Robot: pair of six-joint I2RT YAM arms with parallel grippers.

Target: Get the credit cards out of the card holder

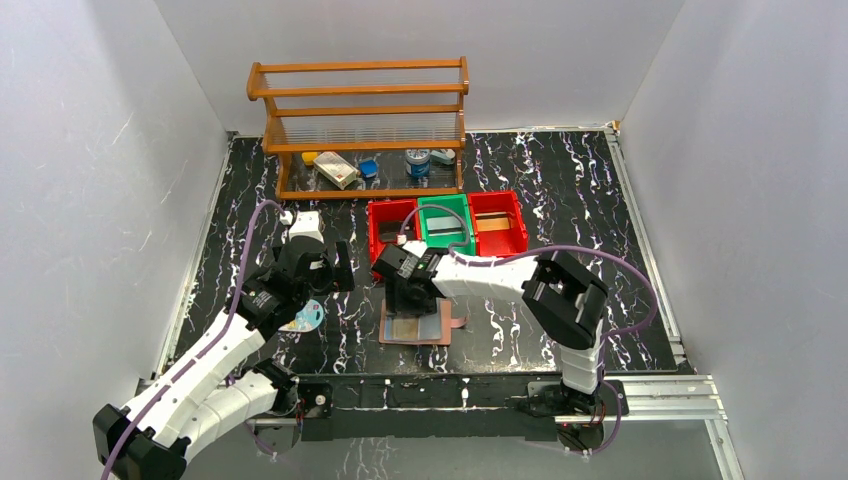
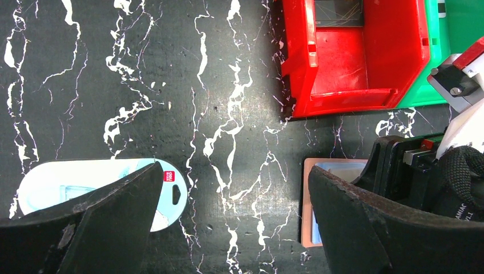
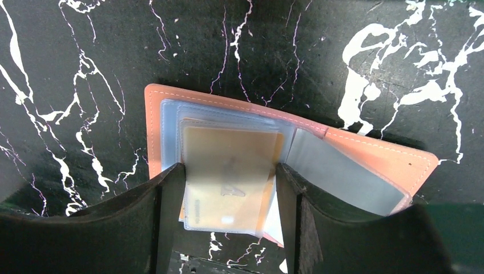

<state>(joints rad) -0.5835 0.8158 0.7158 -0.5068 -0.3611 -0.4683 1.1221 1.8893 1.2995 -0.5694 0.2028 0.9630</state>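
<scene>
The card holder (image 1: 415,328) lies open on the black marbled table, a salmon-pink leather wallet (image 3: 399,162) with pale clear inner pockets. An orange-tan credit card (image 3: 228,148) sits inside a raised clear pocket. No pale blue credit card shows. My right gripper (image 3: 229,171) hangs right over the wallet (image 1: 410,298), jaws parted, one finger on each side of the pocket stack. I cannot tell if they touch it. My left gripper (image 2: 235,170) is open and empty over bare table, left of the wallet's edge (image 2: 311,194), also seen in the top view (image 1: 330,270).
A pale blue flat tag (image 2: 51,182) with a rounded end and hang hole lies under my left finger (image 1: 305,318). A red bin (image 1: 392,222), a green bin (image 1: 445,222) and another red bin (image 1: 497,222) stand behind the wallet. A wooden rack (image 1: 360,130) stands at the back.
</scene>
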